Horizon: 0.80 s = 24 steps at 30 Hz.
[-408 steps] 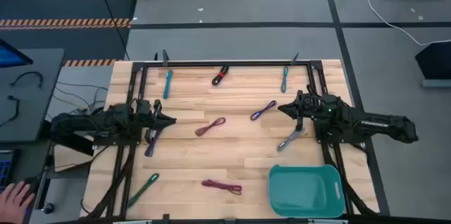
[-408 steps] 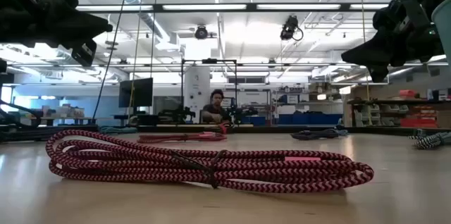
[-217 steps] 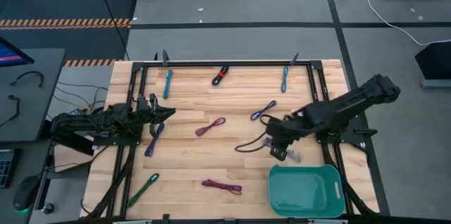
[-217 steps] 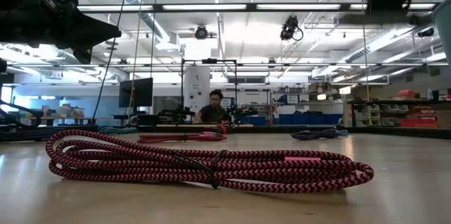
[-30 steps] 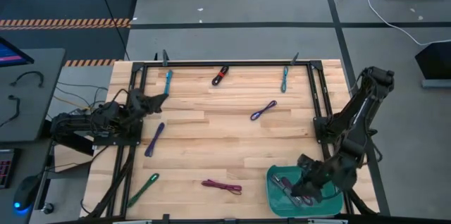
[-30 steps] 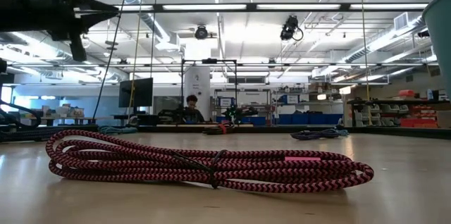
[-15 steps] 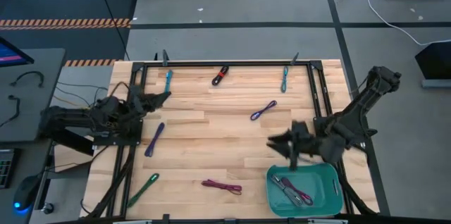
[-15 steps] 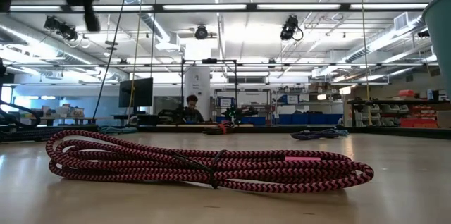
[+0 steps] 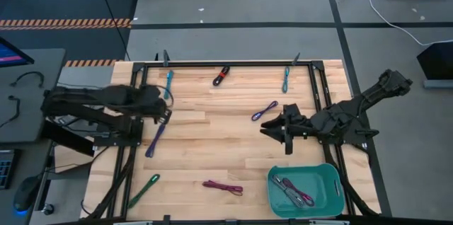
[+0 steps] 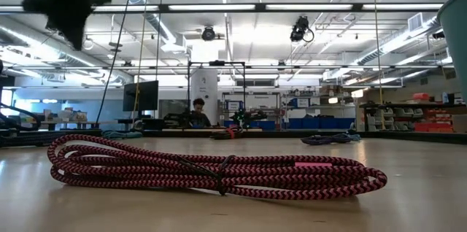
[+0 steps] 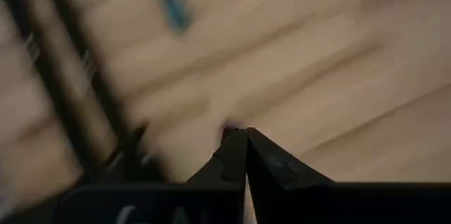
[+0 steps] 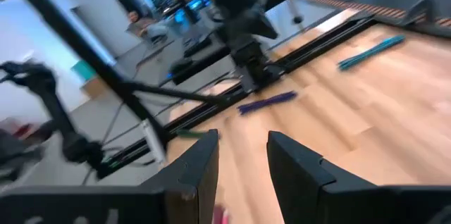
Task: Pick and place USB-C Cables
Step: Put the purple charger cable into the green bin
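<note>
With right gripper (image 9: 272, 127) spread and empty, heading for purple cable (image 9: 264, 110): light, floppy, best pinched mid-bundle. Left gripper (image 11: 245, 139) pressed together, near the table's left edge.

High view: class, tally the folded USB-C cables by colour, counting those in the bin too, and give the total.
Teal cables: 2
Purple cables: 2
Magenta cables: 2
Green cable: 1
Red-black cable: 1
Grey cable: 1
Total: 9
</note>
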{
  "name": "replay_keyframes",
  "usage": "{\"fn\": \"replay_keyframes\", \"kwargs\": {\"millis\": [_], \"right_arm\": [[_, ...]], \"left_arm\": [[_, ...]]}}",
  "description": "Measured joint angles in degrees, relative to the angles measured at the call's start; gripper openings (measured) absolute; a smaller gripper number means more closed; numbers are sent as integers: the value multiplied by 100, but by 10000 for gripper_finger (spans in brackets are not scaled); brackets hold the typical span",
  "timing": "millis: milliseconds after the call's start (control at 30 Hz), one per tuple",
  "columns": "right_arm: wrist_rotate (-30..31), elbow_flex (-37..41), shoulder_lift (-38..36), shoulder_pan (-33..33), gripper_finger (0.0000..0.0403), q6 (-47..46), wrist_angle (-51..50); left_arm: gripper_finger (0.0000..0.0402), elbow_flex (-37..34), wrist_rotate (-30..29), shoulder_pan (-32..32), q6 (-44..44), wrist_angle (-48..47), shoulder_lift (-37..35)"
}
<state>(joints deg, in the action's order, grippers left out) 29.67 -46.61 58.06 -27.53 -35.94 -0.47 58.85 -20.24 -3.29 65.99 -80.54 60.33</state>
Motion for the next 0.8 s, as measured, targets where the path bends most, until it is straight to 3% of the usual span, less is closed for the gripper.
{"fn": "replay_keyframes", "kwargs": {"millis": [100, 333, 467, 633, 800], "right_arm": [[-62, 0, 34, -2, 126, 99, -18], [181, 0, 159, 39, 126, -139, 77], [253, 0, 201, 42, 126, 10, 58], [815, -2, 258, 228, 126, 212, 70], [730, -2, 286, 480, 126, 166, 66]], "left_arm": [[23, -483, 689, 112, 262, -56, 288], [83, -1989, 1608, 331, 476, 1700, 522], [137, -2656, 1366, 454, 748, 2374, 634], [191, -3308, 1192, 509, 1124, 3431, 650], [184, -3528, 1132, 495, 1098, 4158, 669]]}}
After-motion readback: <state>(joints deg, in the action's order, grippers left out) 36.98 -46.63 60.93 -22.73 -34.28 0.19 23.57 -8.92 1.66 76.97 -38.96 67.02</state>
